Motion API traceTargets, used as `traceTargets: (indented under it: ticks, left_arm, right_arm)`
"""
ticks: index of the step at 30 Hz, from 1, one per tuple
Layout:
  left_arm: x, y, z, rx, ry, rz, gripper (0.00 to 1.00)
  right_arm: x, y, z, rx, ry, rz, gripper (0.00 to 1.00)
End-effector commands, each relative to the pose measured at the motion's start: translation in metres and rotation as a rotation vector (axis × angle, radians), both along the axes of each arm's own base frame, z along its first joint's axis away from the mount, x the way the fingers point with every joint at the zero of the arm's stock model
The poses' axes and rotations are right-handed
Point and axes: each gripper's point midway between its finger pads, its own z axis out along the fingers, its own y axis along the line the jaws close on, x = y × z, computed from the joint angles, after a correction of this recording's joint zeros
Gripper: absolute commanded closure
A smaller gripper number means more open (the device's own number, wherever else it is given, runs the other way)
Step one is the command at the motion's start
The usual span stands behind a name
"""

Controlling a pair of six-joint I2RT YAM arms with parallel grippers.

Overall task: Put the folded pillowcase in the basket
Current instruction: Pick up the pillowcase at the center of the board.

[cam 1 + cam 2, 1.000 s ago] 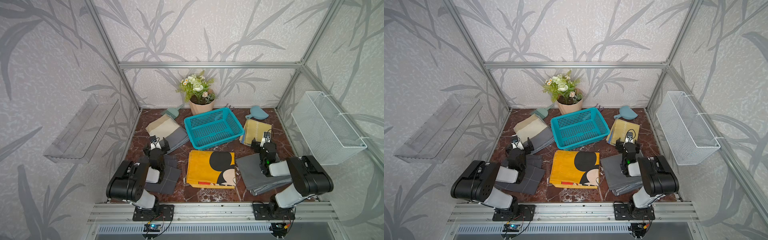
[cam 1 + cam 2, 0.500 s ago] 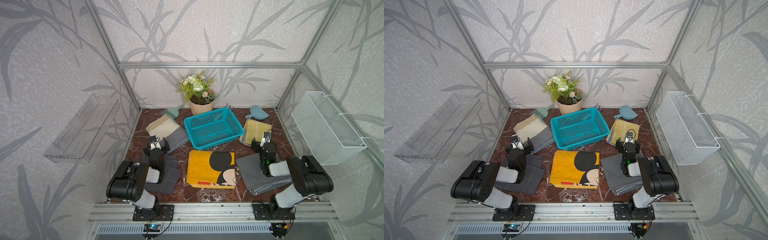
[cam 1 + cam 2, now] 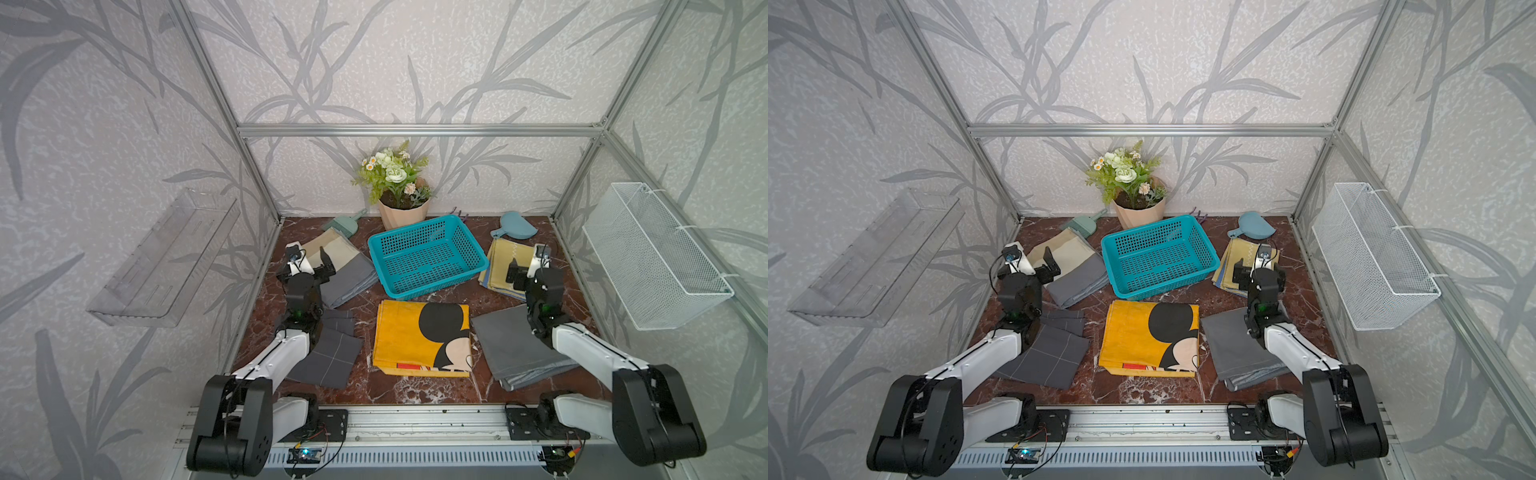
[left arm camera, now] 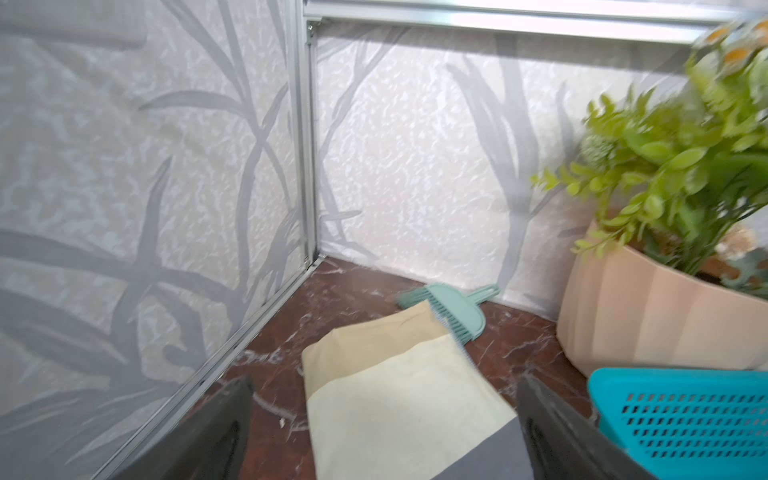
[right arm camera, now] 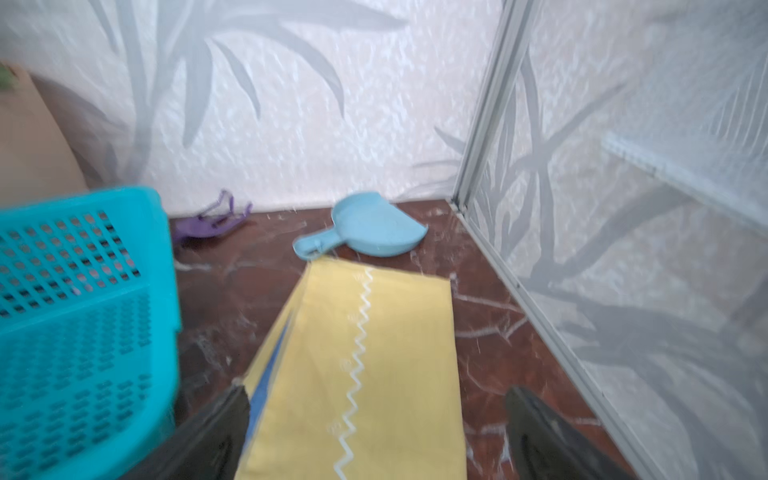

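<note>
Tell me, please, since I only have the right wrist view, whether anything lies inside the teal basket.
Observer: No. In both top views the basket is empty, and only its lattice bottom shows.
Operator: Thank you. Which folded piece lies closest to its near side?
Observer: An orange cartoon-print pillowcase lies flat on the table just in front of the basket, between the two arms.
Operator: And could you tell me how the left gripper stands?
Observer: The left gripper is open and holds nothing. It is pointing over a beige-and-grey folded cloth.
</note>
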Motion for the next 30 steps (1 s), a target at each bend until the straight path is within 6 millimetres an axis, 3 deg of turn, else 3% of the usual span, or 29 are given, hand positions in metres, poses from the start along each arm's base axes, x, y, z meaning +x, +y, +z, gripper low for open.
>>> traceTargets:
  ticks: [1, 8, 12, 17, 21, 24, 30]
  left_arm:
    - [0.005, -0.039, -0.027, -0.119, 0.198, -0.178, 0.00]
    - [-0.026, -0.093, -0.051, -0.225, 0.390, -0.321, 0.00]
    - [-0.050, -0.129, -0.075, -0.312, 0.509, -0.426, 0.00]
    - [-0.076, -0.175, -0.108, -0.337, 0.640, -0.565, 0.00]
    - [-0.089, -0.195, -0.134, -0.347, 0.727, -0.645, 0.00]
    - [-0.096, -0.197, -0.150, -0.339, 0.769, -0.655, 0.00]
    - [-0.111, -0.200, -0.163, -0.364, 0.794, -0.689, 0.00]
  right_arm:
    - [-0.019, 0.015, -0.007, 0.056, 0.287, 0.035, 0.01]
    - [-0.073, 0.075, -0.022, 0.165, 0.540, 0.185, 0.01]
    - [-0.106, 0.108, -0.048, 0.342, 0.663, 0.276, 0.01]
    - [-0.138, 0.146, -0.078, 0.435, 0.796, 0.367, 0.01]
    - [-0.156, 0.173, -0.103, 0.559, 0.876, 0.415, 0.01]
    - [-0.165, 0.186, -0.115, 0.575, 0.922, 0.442, 0.01]
    - [-0.173, 0.198, -0.129, 0.565, 0.961, 0.458, 0.01]
